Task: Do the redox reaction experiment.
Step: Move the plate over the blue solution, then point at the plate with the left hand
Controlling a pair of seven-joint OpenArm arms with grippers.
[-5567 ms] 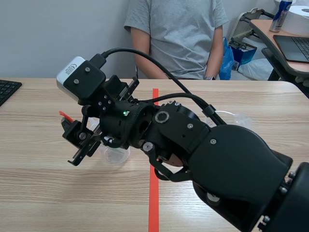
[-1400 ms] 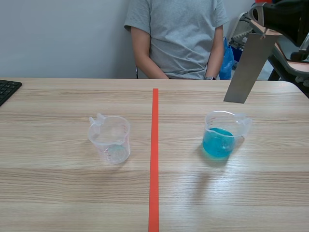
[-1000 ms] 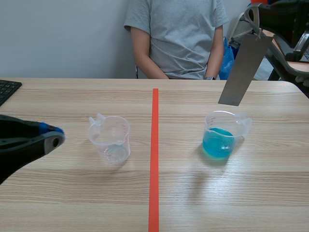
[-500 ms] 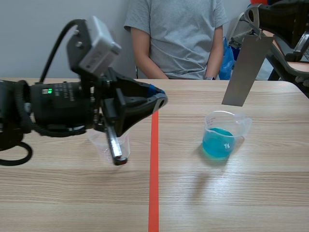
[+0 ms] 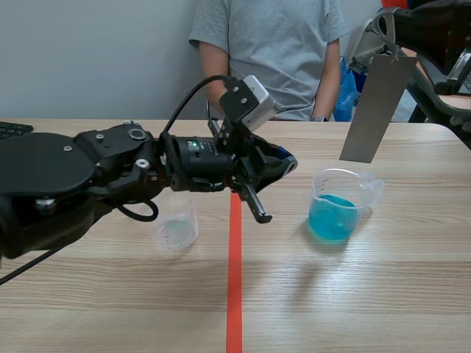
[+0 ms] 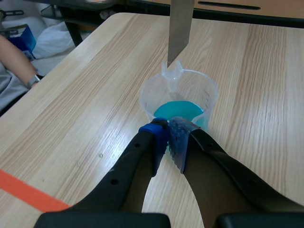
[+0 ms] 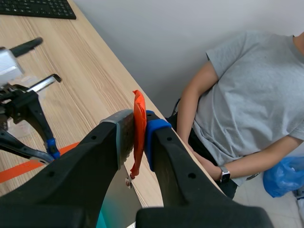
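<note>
Both shut — left end effector (image 6: 168, 132) empty, near beaker (image 6: 148, 97) | right end effector (image 7: 137, 127) on orange tab (image 7: 138, 105)

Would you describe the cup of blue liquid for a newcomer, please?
Find the orange-red tape line on the table. Right of it, under the hanging metal strip, stands a clear measuring cup. Unlike the empty cup across the line, it holds blue liquid.

Nothing is legible; scale marks on the beaker (image 5: 340, 193) are unreadable.
</note>
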